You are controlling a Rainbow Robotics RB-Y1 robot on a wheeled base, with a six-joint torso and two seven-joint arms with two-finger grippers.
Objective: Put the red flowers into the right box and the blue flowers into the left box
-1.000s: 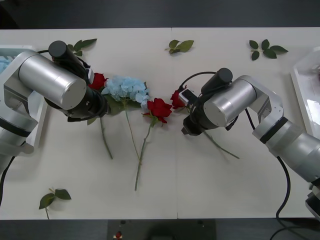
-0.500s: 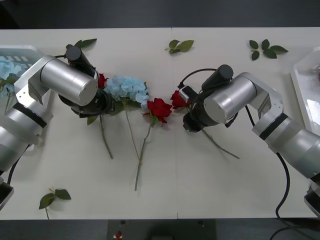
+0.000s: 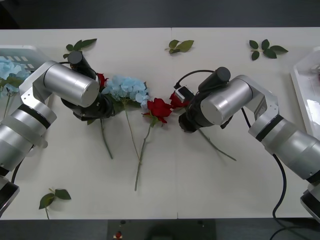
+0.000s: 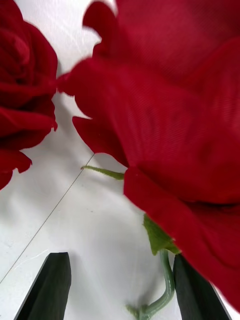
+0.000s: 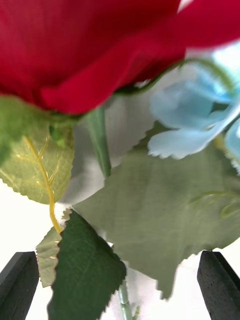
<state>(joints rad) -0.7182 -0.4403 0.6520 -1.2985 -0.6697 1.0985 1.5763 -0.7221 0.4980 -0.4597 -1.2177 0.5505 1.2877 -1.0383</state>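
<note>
Right wrist view: right gripper is spread wide, a red rose stem between its fingers, stem running back toward the robot. Left gripper, also wide, straddles another rose's stem beside the blue flowers. Both grippers hide behind arms in the front view; right box cut off.

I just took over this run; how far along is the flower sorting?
Done: blue flowers already lie in the left box. In hand: both open grippers hover at roses, the left gripper at one red flower, the right gripper at another. Left: three roses, including the middle rose, and the blue cluster on the table; right box.
</note>
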